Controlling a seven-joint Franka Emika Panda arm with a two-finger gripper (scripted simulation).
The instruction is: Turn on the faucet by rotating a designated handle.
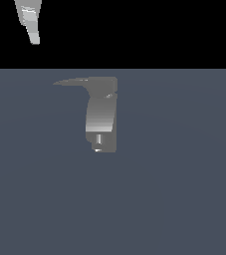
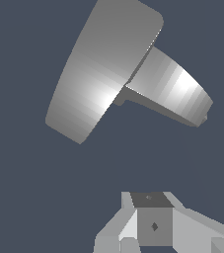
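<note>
The faucet [image 1: 101,119] is a small grey fixture with a curved upright body and a short nozzle stub [image 1: 98,142], standing mid-scene in the exterior view. Its handle [image 1: 72,81], a thin flat lever tapering to a point, sticks out from the top block toward the exterior view's left. My gripper [image 1: 34,40] hangs high at the exterior view's upper left, well apart from the handle tip, and its fingers look pressed together with nothing between them. In the wrist view the faucet [image 2: 172,89] fills the upper part, its broad grey top [image 2: 98,79] nearest, and my gripper [image 2: 152,197] is clear of it.
The faucet stands on a plain dark blue-grey floor [image 1: 184,199]. A black background lies beyond its far edge. No other objects are in view.
</note>
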